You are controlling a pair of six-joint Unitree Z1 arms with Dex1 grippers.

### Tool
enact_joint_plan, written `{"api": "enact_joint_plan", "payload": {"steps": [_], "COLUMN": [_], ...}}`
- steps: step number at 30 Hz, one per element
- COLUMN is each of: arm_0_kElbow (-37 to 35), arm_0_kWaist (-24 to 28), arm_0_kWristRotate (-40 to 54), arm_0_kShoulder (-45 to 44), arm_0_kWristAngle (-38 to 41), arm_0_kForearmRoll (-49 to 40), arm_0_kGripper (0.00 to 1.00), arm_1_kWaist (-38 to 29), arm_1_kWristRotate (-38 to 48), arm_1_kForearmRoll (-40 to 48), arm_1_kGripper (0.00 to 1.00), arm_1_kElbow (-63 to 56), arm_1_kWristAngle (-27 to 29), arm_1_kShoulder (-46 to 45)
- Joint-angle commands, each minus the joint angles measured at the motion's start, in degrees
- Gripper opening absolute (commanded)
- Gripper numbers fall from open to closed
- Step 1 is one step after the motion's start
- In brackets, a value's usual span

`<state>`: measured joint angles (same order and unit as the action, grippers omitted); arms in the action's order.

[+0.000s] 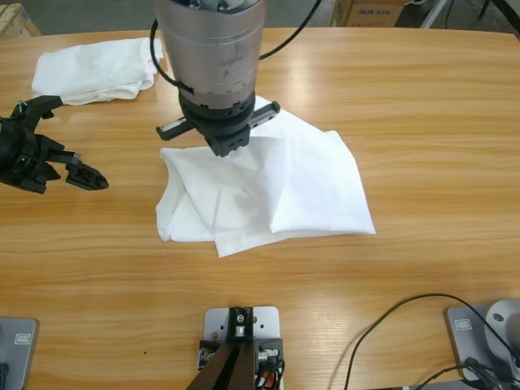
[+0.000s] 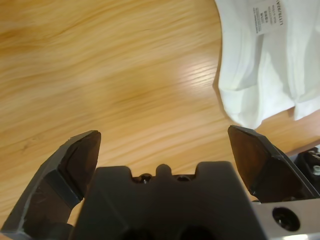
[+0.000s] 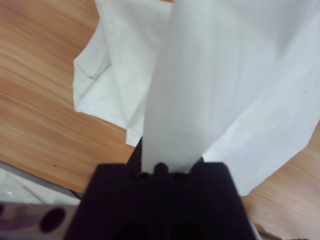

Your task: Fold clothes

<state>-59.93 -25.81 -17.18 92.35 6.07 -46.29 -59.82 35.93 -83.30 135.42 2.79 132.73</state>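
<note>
Right wrist view only: right gripper (image 3: 160,167) clamped on a taut strip of the T-shirt (image 1: 268,187). Left wrist view only: a printed label inside the T-shirt (image 2: 270,55). Left gripper (image 1: 77,166) spread wide, empty, near the table's (image 1: 422,106) left edge. T-shirt mid-table, white, rumpled, partly folded. Bundle at far left corner.

Right gripper (image 3: 160,167) jaws: hidden in the right wrist view under a raised strip of the T-shirt (image 3: 240,75).
T-shirt far edge: covered in the high view at 12 o'clock by the arm overhead.
T-shirt (image 2: 265,55): cut off by the left wrist view's edge at 2 o'clock.
T-shirt label (image 2: 270,17): print too small to read.
Left gripper (image 1: 45,158): body cut off at 9 o'clock in the high view.
</note>
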Motion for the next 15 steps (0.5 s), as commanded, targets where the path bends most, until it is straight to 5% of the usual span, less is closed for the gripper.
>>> {"api": "enact_joint_plan", "payload": {"steps": [1, 9, 10, 11, 12, 13, 15], "arm_0_kElbow": [2.1, 2.5, 2.5, 2.5, 2.5, 2.5, 2.5], "arm_0_kWaist": [0.6, 0.8, 0.8, 0.8, 0.8, 0.8, 0.8], "arm_0_kWristRotate": [-0.7, -0.7, -0.7, -0.7, -0.7, -0.7, -0.7], "arm_0_kShoulder": [-0.7, -0.6, -0.6, -0.5, -0.4, -0.2, 0.1], "arm_0_kWristAngle": [0.5, 0.4, 0.5, 0.5, 0.5, 0.5, 0.5], "arm_0_kForearmRoll": [-0.5, -0.5, -0.4, -0.4, -0.4, -0.4, -0.4], "arm_0_kGripper": [0.991, 0.991, 0.991, 0.991, 0.991, 0.991, 0.991], "arm_1_kWaist": [-0.9, -1.2, -1.3, -1.4, -1.6, -1.9, -2.4], "arm_1_kWristRotate": [0.4, 0.5, 0.4, 0.4, 0.4, 0.4, 0.4], "arm_1_kForearmRoll": [-1.7, -3.1, -3.1, -3.2, -3.3, -3.4, -3.3], "arm_1_kGripper": [0.000, 0.000, 0.161, 0.680, 0.862, 0.954, 0.973], "arm_1_kElbow": [3.9, 7.3, 7.9, 8.1, 8.2, 8.2, 8.5], "arm_1_kWristAngle": [-0.5, -1.9, -2.5, -2.7, -2.8, -3.3, -4.5], "arm_1_kShoulder": [6.4, 8.0, 8.2, 8.2, 8.2, 8.1, 8.1]}}
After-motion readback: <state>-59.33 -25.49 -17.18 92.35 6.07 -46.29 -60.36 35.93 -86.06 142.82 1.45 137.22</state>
